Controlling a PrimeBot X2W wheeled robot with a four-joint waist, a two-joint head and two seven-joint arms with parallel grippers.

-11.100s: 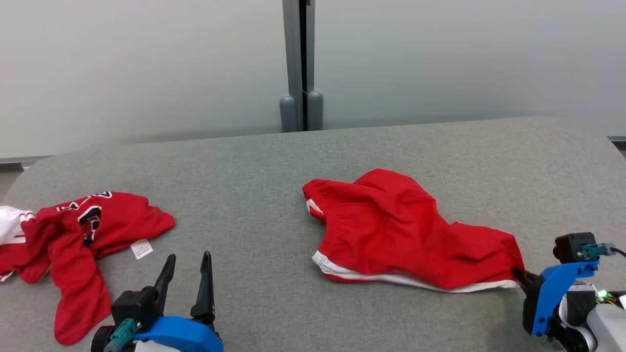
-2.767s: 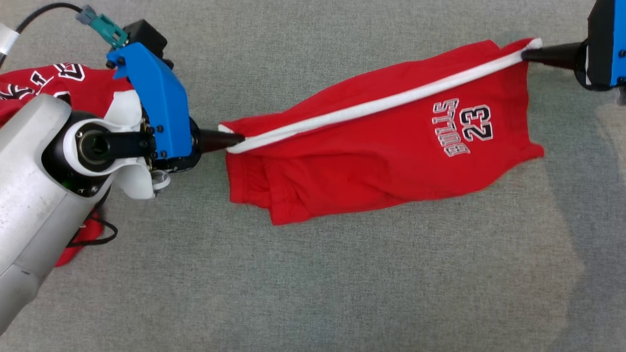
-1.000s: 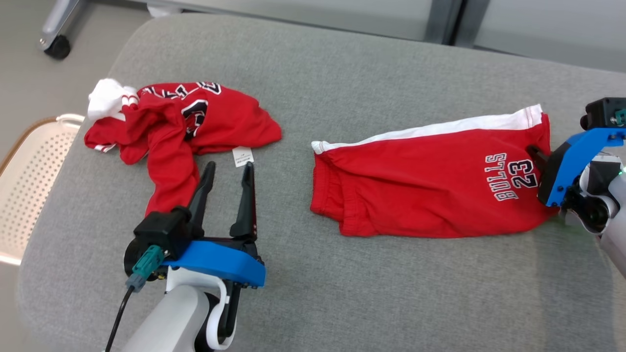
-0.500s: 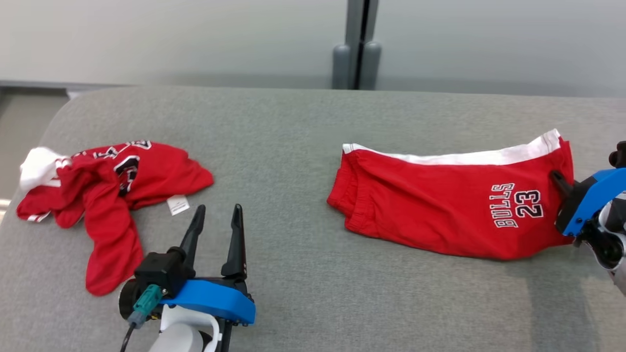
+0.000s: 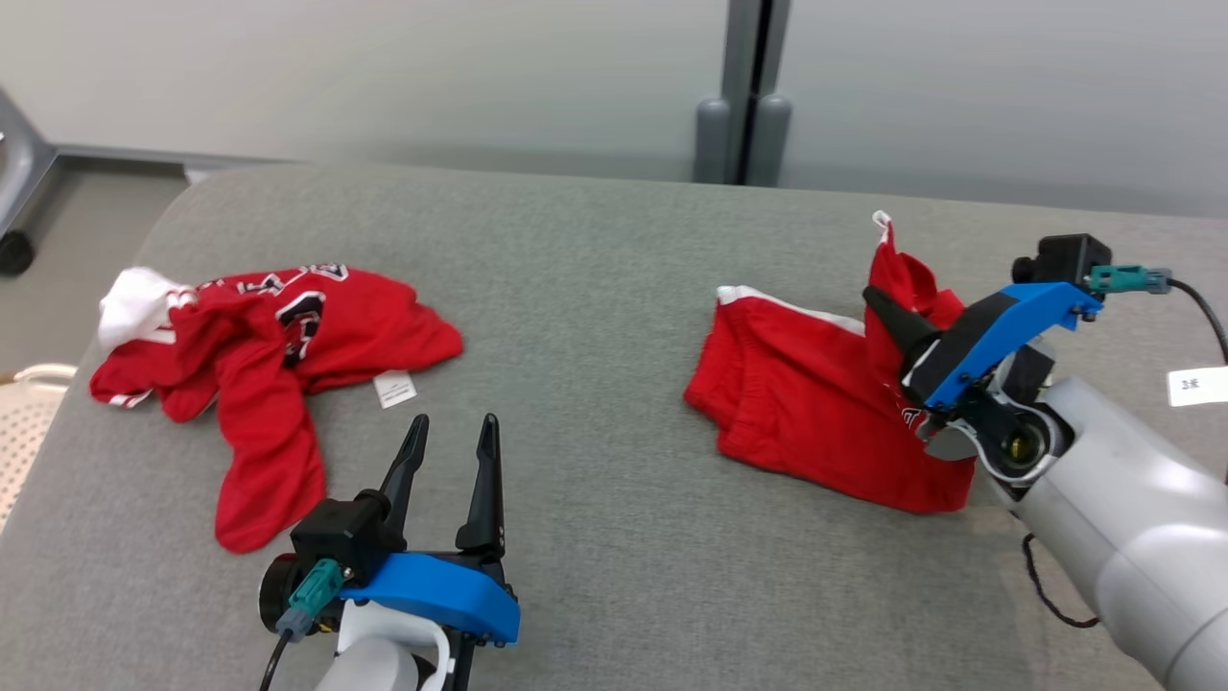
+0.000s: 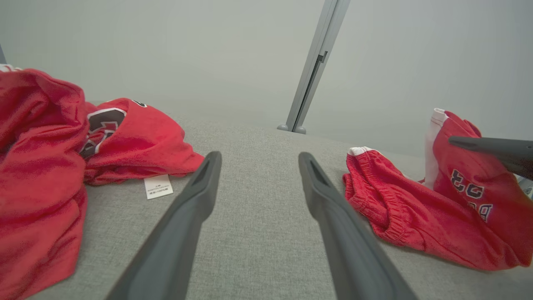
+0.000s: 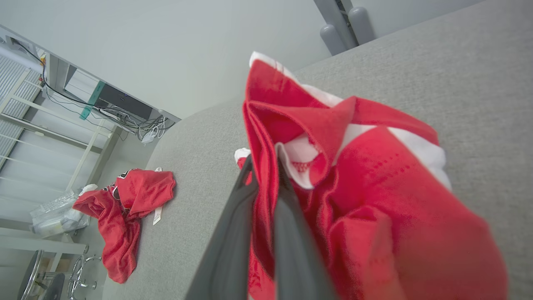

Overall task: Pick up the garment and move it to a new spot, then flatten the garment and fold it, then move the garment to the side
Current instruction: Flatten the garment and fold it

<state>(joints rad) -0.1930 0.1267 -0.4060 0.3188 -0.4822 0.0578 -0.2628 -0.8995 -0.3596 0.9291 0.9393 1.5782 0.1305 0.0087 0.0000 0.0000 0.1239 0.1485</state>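
The garment (image 5: 796, 403), red shorts with a white side stripe, lies on the grey padded surface (image 5: 595, 288) at the right. Its right end is lifted and carried over toward the waistband end. My right gripper (image 5: 875, 299) is shut on that raised hem; in the right wrist view the fingers (image 7: 264, 166) pinch a fold of the red cloth (image 7: 374, 187). My left gripper (image 5: 455, 427) stands open and holds nothing at the lower left, well apart from the shorts. In the left wrist view its fingers (image 6: 259, 157) frame bare grey surface, with the shorts (image 6: 399, 208) to the right.
A crumpled red jersey (image 5: 269, 355) with a white tag lies at the left of the surface, just beyond my left gripper. A white perforated basket (image 5: 19, 422) shows off the left edge. A grey post (image 5: 743, 96) stands behind the far edge.
The camera has shifted. My right gripper has lifted the shorts' right end and swung it left over the rest, hiding the lettering. The left gripper stays open in place.
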